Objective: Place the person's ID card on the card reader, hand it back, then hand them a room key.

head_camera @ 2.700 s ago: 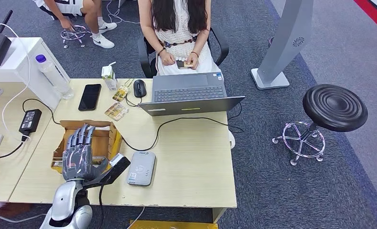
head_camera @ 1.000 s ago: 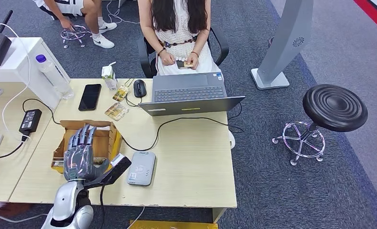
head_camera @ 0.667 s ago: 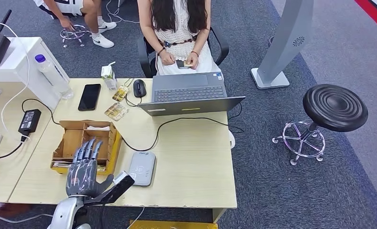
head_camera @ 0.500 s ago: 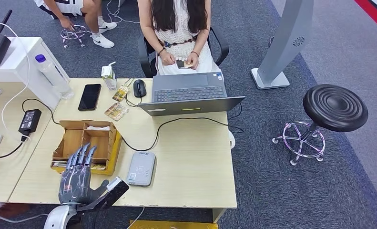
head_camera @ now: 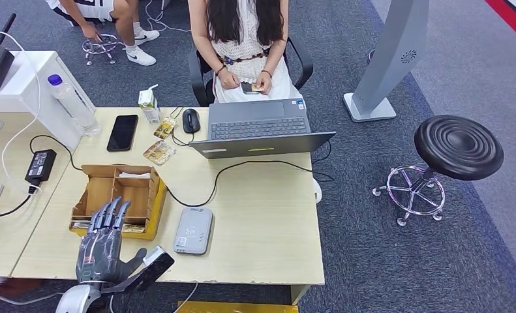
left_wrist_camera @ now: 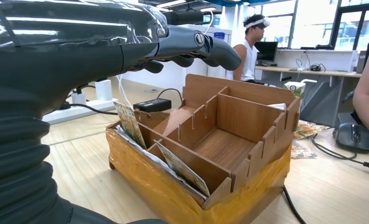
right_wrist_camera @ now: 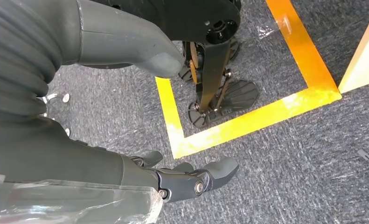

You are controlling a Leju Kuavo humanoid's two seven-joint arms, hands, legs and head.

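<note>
The left hand (head_camera: 102,244) hovers with fingers spread, holding nothing, at the near edge of the wooden box (head_camera: 121,195). The card reader (head_camera: 194,230) lies just right. The right hand (right_wrist_camera: 140,182) hangs, seemingly empty, over carpet.

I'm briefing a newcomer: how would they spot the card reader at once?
On the wooden desk, look near its front edge, right of the wooden divider box. The card reader lies flat there: a grey rounded slab, unlike the black phone farther back.
</note>
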